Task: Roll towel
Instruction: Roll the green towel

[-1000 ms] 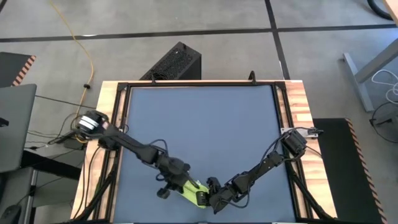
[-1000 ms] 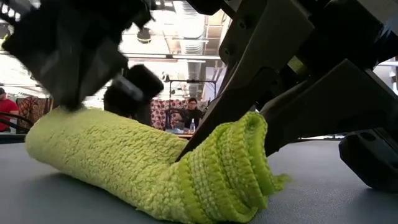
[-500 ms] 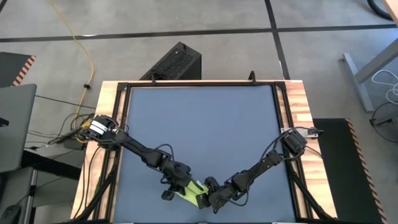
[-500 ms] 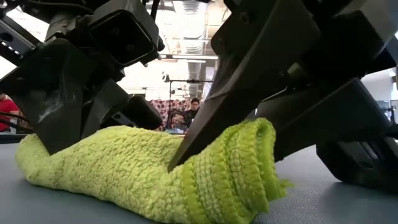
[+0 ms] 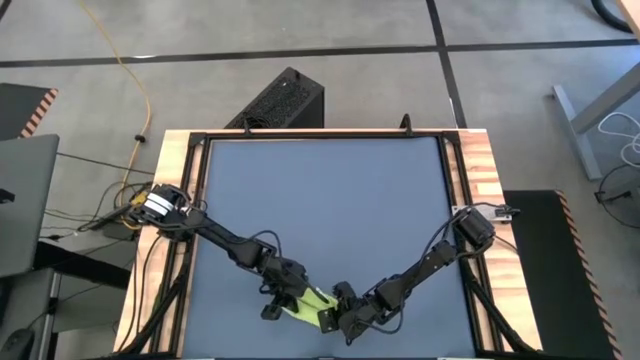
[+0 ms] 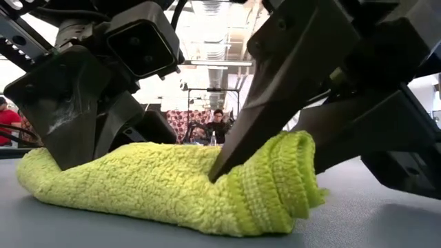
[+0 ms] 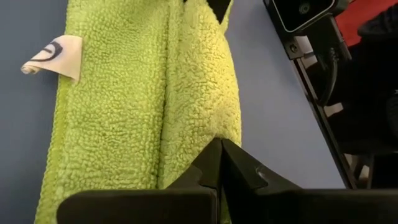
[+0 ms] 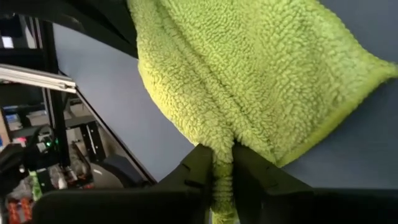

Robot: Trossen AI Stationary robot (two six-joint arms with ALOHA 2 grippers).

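The lime-green towel (image 5: 305,304) lies rolled into a short log on the dark blue-grey mat (image 5: 320,200), close to the table's near edge. Its long side rests on the mat (image 6: 151,189). A white label (image 7: 53,56) sticks out of one edge. My left gripper (image 5: 283,302) is shut at the roll's left end (image 6: 41,172). My right gripper (image 5: 336,318) is shut on the roll's right end (image 6: 275,186). Both arms hide most of the towel from above. My left gripper rests its shut fingertips (image 7: 221,149) on the towel's left end (image 7: 186,155), coming slanting down from the table's left and far side. No cloth shows between the fingers. The towel lies on the mat under them. My right gripper pinches a raised ridge of the towel (image 8: 221,146) between its two fingers at the roll's right end. The fingers come slanting down from the table's right side (image 6: 238,155). Several wound layers show at that end (image 6: 272,200), which rests on the mat.
The mat is framed by black rails and wooden strips (image 5: 480,170). A black box (image 5: 285,100) stands beyond the far edge. The towel lies near the table's near edge. People sit in the room behind (image 6: 217,124).
My left gripper has come down onto the towel's left end, which now lies lower and flatter. My right gripper has kept its hold on the right end, which is still a coil of wound layers on the mat.
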